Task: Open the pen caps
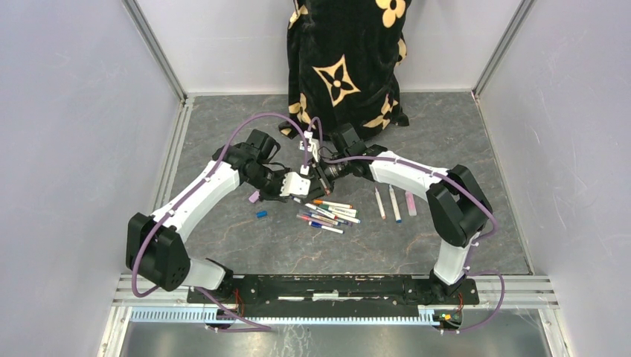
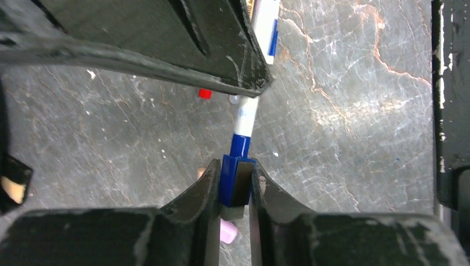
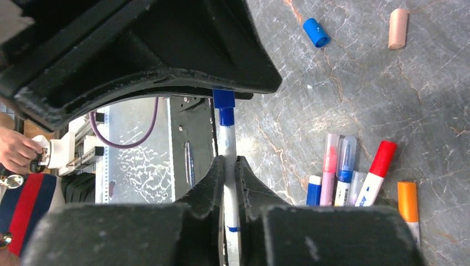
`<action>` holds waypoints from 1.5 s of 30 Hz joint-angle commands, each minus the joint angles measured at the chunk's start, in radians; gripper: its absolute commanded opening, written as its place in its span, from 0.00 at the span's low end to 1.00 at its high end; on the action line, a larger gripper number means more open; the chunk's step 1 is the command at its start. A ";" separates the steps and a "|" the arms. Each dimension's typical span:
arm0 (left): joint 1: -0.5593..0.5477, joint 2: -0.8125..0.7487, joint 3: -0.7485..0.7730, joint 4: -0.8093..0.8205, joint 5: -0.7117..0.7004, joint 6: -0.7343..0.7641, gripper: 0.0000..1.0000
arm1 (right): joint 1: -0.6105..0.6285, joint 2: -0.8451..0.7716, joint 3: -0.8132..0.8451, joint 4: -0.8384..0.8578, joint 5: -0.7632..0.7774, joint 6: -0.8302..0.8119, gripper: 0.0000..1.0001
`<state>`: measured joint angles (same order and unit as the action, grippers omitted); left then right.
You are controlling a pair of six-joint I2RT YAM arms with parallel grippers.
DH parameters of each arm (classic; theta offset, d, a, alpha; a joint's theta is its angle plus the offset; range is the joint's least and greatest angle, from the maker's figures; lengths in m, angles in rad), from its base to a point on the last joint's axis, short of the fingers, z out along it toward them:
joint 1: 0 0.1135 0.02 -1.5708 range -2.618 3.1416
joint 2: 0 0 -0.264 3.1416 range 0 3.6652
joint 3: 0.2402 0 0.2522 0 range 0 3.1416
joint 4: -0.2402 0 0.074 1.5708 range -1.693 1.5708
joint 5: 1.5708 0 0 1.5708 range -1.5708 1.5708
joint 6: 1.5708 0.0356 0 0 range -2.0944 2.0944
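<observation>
Only a few loose caps (image 3: 316,32) are off and several capped pens (image 3: 346,166) wait, while the left gripper (image 2: 235,173) pinches a blue cap (image 2: 226,183) and the right gripper (image 3: 230,169) clamps its pen (image 3: 227,141).

Both arms are showing smooth white shells here, the left arm (image 1: 201,195) and the right arm (image 1: 405,172), each carrying bulky black joint housings. A purple cable (image 1: 258,115) is running along each, pinned by small white ties. Up close, the left gripper (image 2: 235,169) is showing matte black fingers, scuffed pale at the edges, and the right gripper (image 3: 230,162) is looking just as worn.
</observation>
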<state>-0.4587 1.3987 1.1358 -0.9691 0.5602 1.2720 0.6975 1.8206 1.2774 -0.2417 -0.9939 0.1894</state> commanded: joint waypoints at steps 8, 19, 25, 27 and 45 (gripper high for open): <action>-0.006 0.005 0.071 -0.036 0.063 0.023 0.02 | 0.018 0.039 0.011 0.161 -0.041 0.111 0.35; 0.133 0.045 0.111 -0.128 -0.094 0.188 0.02 | -0.026 -0.036 -0.077 -0.036 0.081 -0.062 0.00; 0.265 0.089 0.125 -0.108 -0.112 0.243 0.02 | -0.068 -0.101 -0.164 -0.060 0.124 -0.097 0.00; 0.266 0.084 0.096 -0.095 -0.088 0.244 0.02 | -0.080 -0.110 -0.160 -0.081 0.155 -0.102 0.00; 0.097 0.251 -0.163 0.326 -0.163 -0.117 0.10 | -0.338 -0.486 -0.556 0.013 1.118 0.082 0.00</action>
<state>-0.3641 1.6157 0.9684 -0.7433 0.4530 1.2430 0.3710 1.3785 0.7635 -0.2787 -0.0952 0.2356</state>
